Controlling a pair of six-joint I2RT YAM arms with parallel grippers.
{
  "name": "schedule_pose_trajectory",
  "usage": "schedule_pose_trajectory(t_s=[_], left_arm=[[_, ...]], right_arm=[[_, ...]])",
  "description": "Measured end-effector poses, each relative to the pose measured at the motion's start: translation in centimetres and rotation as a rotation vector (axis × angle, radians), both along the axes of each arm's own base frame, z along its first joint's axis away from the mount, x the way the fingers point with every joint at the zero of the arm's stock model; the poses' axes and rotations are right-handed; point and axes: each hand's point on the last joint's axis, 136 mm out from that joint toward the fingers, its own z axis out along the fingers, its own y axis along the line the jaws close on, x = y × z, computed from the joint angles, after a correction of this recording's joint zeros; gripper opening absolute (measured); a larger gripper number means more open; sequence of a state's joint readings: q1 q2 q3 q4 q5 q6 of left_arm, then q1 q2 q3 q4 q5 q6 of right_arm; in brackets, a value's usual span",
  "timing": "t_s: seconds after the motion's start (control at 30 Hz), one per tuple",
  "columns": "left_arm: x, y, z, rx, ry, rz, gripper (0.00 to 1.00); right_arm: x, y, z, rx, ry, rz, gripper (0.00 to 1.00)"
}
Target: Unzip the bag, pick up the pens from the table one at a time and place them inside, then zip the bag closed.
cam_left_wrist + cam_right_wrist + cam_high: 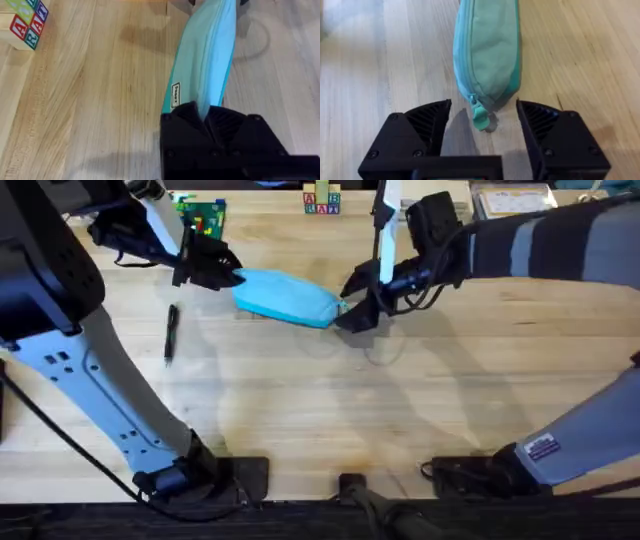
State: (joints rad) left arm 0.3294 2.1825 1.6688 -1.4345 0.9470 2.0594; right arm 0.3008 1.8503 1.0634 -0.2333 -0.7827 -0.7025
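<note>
We found the light blue soft fabric pouch [285, 297] with one end held up off the pale plank-grained wooden desk [330, 410], still zipped. Our left gripper [206, 116] had its black fingers clamped on one end of the pouch, evidently to anchor it. Our right gripper [484, 125] sat at the opposite end, fingers apart on either side of the small zipper pull [480, 117], ready, we judged, to draw it. The pouch's long axis ran from one gripper to the other. A thin black pen [170, 332] lay near the pouch's anchored end.
</note>
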Motion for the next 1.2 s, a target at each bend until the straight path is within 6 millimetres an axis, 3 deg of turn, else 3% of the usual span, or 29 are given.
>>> schedule_pose_trajectory(t_s=[1.0,1.03,1.13,1.2], left_arm=[[0.01,0.00,-0.01,0.000,0.000,0.000,0.042],[0.00,0.00,0.00,0.000,0.000,0.000,0.042],[0.01,0.00,0.01,0.000,-0.001,0.000,0.042],[0.00,0.00,0.00,0.000,0.000,0.000,0.042]], right_arm=[[0.22,-0.35,-0.01,0.000,0.004,-0.013,0.477],[0.23,-0.35,-0.01,0.000,0.004,-0.012,0.443],[0.10,-0.33,0.00,0.003,0.013,-0.013,0.151],[0.18,-0.33,0.02,0.003,0.009,-0.014,0.054]])
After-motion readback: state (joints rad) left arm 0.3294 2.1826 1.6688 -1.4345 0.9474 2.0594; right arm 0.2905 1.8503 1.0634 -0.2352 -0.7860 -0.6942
